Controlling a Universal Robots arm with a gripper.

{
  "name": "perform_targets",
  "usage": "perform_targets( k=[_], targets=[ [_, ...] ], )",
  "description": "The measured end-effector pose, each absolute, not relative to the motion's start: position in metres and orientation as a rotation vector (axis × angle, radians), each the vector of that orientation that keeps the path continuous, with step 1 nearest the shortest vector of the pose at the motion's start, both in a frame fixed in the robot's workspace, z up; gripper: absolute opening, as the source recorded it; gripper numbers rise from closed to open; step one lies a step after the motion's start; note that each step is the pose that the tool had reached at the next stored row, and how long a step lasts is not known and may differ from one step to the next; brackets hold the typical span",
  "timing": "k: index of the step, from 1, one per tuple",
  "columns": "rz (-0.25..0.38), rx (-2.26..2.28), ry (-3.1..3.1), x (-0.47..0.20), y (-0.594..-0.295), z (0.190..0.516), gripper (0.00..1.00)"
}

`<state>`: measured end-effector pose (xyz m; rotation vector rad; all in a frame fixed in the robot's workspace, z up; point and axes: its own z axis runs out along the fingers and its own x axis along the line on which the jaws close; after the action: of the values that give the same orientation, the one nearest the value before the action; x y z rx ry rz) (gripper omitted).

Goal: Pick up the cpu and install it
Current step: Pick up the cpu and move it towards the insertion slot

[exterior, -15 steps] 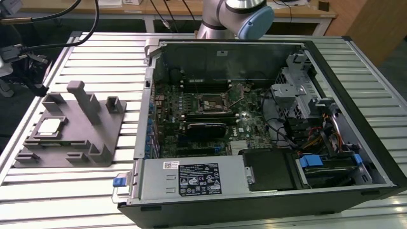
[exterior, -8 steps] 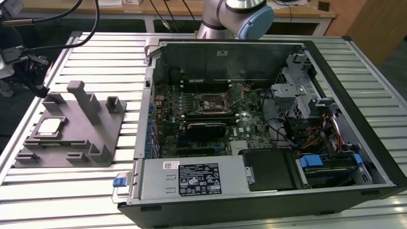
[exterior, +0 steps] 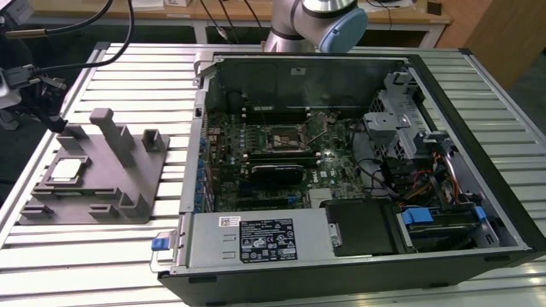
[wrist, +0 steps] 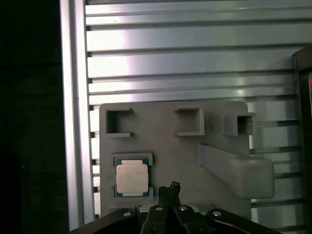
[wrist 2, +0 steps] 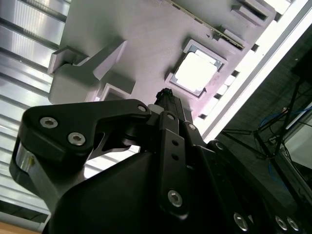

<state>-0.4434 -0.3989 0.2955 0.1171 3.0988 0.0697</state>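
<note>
Clenched on nothing, the black, link-armed metal hand [wrist 2: 165,93] hangs over the far end of the exterior view's left. Its tips are pressed together and point down at the parts holder, just beside the chip and not touching it.

Under everything runs the ribbed silver aluminium surface [exterior: 128,70]. Its slats give the fittings a flat, steady bed. The open black tower computer case [exterior: 490,192] lies on its side there, so the green motherboard [exterior: 256,185] faces upward, within reach from above.

Close beside the case, toward the exterior view's left, sits the grey moulded plastic holder [exterior: 128,192] with upright posts and square recesses. It seems made to keep each part in a known spot.

On the board, the square black-framed socket [exterior: 286,137] shows no chip in it.

The small flat square cpu [wrist: 131,178], pale and silvery on top, lies flat in a framed pocket [wrist: 132,158] of the holder. It has not been picked up, and the pocket's rim fixes its position for a grasp.
</note>
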Motion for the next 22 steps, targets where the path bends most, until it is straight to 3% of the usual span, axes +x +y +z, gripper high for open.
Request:
perform_targets(
  k=[22],
  targets=[
    [0.070,0.117,3.099,-0.446,-0.399,0.274,0.11]
  ],
)
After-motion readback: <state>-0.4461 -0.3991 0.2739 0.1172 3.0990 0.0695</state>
